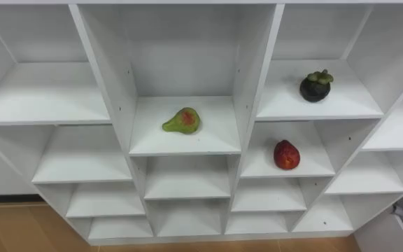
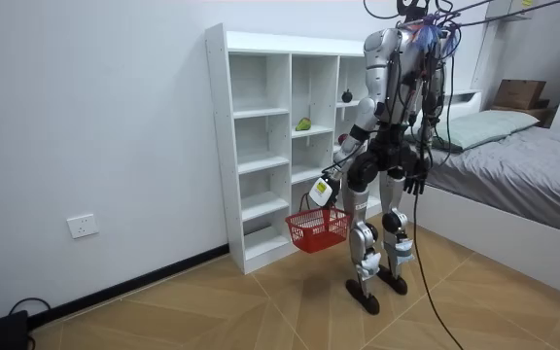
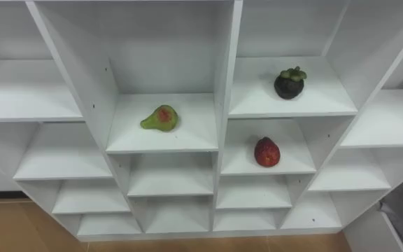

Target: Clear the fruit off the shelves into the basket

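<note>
Stands upright on the wooden floor (image 2: 212, 301) just in front of the white closet (image 1: 185, 150), facing its open compartments. Grips the handle of a red basket (image 2: 317, 229) in the left hand (image 2: 323, 191), fingers wrapped round it, down beside the thigh on the room view's left and near the closet's lower shelves. Contents of the basket too small to make out. Lets the right hand (image 2: 418, 181) hang by the hip on the room view's right; too small there to tell clenched from released.

Three fruits on the closet's shelves, well apart from both hands:
- A green pear (image 1: 182, 121) with a red patch, on its side in the middle column, about midway between the shelf's side walls and nearer the front edge than the back wall.
- A dark mangosteen (image 1: 315, 85) with a green cap, upright in the next column to the right, one shelf higher, near the middle of its board and slightly toward the right edge.
- A red fruit (image 1: 286, 155) in the compartment directly beneath the mangosteen, near the middle of its shelf, clear of both side walls.

Behind the robot, along the room view's right edge, a bed (image 2: 513, 146) with a grey cover, and a cardboard box (image 2: 519, 93) beyond it. Low on the wall at the room view's left, a wall socket (image 2: 83, 226).
</note>
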Controlling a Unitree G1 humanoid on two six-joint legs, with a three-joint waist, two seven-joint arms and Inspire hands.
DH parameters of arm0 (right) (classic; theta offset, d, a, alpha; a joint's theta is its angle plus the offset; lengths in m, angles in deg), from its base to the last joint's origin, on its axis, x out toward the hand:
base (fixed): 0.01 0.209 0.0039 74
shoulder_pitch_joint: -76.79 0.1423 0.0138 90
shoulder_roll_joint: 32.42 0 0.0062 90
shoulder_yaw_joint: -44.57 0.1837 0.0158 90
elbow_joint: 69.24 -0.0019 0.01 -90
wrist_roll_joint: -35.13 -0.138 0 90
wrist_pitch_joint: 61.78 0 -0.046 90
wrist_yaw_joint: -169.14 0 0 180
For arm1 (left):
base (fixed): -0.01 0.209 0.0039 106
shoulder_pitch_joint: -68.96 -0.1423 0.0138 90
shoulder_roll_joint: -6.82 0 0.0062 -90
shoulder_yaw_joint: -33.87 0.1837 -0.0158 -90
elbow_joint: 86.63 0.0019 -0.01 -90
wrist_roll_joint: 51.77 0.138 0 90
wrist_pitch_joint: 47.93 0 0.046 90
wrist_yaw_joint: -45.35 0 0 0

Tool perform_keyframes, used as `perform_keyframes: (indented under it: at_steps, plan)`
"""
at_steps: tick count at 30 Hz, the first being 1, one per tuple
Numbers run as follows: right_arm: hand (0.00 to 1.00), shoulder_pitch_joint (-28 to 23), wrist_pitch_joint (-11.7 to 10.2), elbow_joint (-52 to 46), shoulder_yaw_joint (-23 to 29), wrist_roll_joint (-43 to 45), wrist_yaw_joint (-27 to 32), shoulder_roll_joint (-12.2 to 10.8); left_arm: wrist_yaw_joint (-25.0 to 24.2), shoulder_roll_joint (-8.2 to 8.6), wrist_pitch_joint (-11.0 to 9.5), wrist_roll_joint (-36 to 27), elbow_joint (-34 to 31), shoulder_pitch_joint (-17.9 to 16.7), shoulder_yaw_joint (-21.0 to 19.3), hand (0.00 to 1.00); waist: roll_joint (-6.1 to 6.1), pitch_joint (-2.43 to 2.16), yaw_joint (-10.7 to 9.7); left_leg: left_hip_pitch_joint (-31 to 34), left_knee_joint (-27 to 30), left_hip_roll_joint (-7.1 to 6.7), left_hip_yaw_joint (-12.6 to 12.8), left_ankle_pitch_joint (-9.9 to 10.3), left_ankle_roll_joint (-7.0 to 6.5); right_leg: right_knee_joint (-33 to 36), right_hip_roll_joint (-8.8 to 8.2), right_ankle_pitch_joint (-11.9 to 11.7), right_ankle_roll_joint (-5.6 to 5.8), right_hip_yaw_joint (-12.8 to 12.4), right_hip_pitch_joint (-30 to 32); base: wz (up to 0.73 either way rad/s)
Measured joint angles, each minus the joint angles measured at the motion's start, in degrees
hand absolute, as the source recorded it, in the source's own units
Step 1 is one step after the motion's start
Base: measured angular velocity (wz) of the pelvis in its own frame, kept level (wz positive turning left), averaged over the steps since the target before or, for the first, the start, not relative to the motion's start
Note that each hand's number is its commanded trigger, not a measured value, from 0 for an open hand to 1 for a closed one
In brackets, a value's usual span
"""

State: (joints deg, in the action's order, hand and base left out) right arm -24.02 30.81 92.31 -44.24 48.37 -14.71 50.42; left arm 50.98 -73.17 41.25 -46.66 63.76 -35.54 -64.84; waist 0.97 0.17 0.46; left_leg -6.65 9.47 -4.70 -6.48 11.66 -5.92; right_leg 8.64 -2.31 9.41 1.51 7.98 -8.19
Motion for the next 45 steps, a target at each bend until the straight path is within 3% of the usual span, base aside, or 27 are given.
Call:
perform_keyframes:
  at_steps: [16,25,36,45]
  plan:
    - [0.0,0.1,-0.2,-0.5,0.1,0.8,3.8,0.0,-0.4,0.06,0.0,-0.5,0.0,0.0,0.1,1.0,-0.07,-0.01,-0.2,0.0,0.1,0.0,0.2,0.0,0.0,0.0,-0.01,0.0,0.0,0.0,0.0,0.0]
    - [0.0,-0.3,-1.6,-3.7,0.1,0.1,8.0,-0.2,-0.3,0.01,-1.2,-1.0,-0.1,0.1,3.0,1.0,-0.04,-0.01,-0.3,0.2,0.1,-0.02,0.1,0.0,0.0,0.0,-0.02,0.0,0.0,0.1,0.1,0.0]
    - [0.0,0.0,-8.8,-11.2,0.0,-12.0,10.0,-0.4,-0.2,-0.71,-4.8,-1.0,-0.2,1.0,4.0,1.0,0.35,-0.24,-0.2,1.2,0.2,0.02,1.1,0.0,0.0,-0.1,-0.02,0.0,-0.01,-0.2,1.1,-0.02]
    - [0.0,-3.4,-11.1,-24.9,-1.4,-14.5,9.9,-0.6,-1.2,-1.16,-6.4,-1.0,-2.8,0.8,4.4,1.0,-0.37,-0.31,0.1,1.2,0.1,0.14,1.4,0.0,0.0,0.0,0.05,0.0,-0.02,-0.4,1.3,-0.01]
